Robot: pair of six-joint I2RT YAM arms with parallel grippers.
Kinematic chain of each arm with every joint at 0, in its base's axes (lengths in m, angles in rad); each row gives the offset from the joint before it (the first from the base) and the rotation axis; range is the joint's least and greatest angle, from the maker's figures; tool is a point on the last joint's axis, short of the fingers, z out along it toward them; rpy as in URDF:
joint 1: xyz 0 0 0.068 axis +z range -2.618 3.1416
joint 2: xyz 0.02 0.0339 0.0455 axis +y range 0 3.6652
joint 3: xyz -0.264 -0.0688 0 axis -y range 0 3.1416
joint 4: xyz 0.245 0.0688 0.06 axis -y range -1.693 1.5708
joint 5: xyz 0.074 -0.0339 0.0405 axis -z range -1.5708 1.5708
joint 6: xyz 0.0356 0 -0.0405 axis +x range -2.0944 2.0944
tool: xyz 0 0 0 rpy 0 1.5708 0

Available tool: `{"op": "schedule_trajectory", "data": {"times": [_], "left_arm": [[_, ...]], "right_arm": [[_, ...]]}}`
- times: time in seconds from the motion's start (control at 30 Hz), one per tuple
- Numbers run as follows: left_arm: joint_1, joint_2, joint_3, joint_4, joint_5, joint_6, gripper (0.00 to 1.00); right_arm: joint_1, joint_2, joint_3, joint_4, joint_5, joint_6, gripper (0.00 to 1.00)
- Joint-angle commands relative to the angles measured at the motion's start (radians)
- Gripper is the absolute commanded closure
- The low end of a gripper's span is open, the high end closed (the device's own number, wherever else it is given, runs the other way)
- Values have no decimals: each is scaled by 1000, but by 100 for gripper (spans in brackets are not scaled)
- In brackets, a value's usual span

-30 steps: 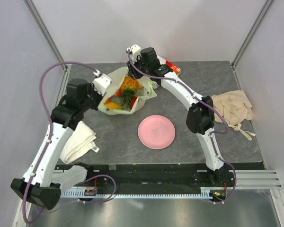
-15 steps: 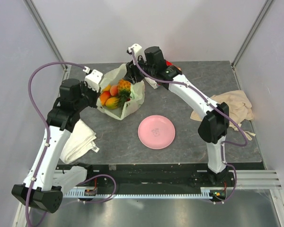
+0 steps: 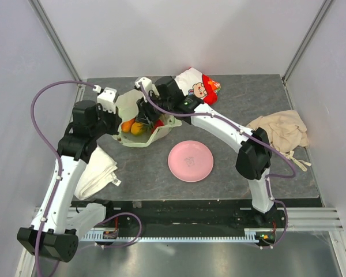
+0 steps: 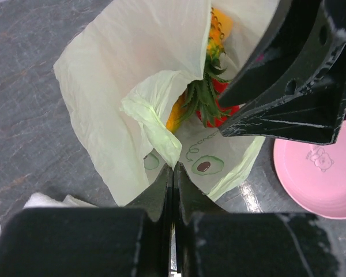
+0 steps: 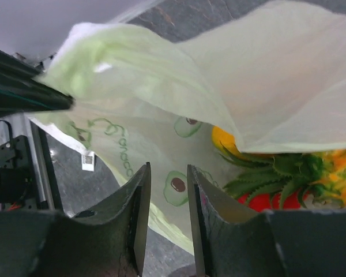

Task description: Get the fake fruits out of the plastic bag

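The top external view looks steeply down from high above the near edge onto the whole grey stone-patterned table [image 3: 259,92]. Both wrist views sit close over the thin translucent pale-green plastic bag [image 4: 121,86] and face its mouth from opposite sides. All three views share that bag.

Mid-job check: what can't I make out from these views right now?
- Fruit count: top view, the right arm covers much of the bag mouth; wrist views, bag folds hide all but the pineapple, a red fruit and an orange fruit.
- Pineapple body: right wrist view, cut by the right edge and a fold.
- Whether the right gripper touches the bag: right wrist view, unclear.
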Motion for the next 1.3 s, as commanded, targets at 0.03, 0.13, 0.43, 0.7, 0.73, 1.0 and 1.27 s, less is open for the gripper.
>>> {"op": "schedule_trajectory", "data": {"times": [0.03, 0.13, 0.43, 0.7, 0.73, 1.0, 1.27], "left_arm": [[25, -31, -6, 37, -37, -87, 98], [31, -36, -23, 39, -1, -121, 98], [43, -51, -47, 37, 35, -107, 98], [63, -56, -40, 31, 52, -107, 98], [65, -59, -40, 30, 53, -106, 98], [108, -73, -53, 27, 76, -118, 98], [122, -76, -72, 40, 90, -125, 98]], "right_arm": [[-10, 4, -65, -51, 116, 9, 54], [-13, 11, -82, -51, 204, 78, 27], [-25, 143, 38, -28, 225, 295, 3], [-28, 246, 110, -77, 383, 404, 7], [-28, 251, 110, -82, 397, 404, 7], [-33, 298, 110, -95, 650, 332, 31], [-48, 245, 108, -46, 594, 185, 89]]}}
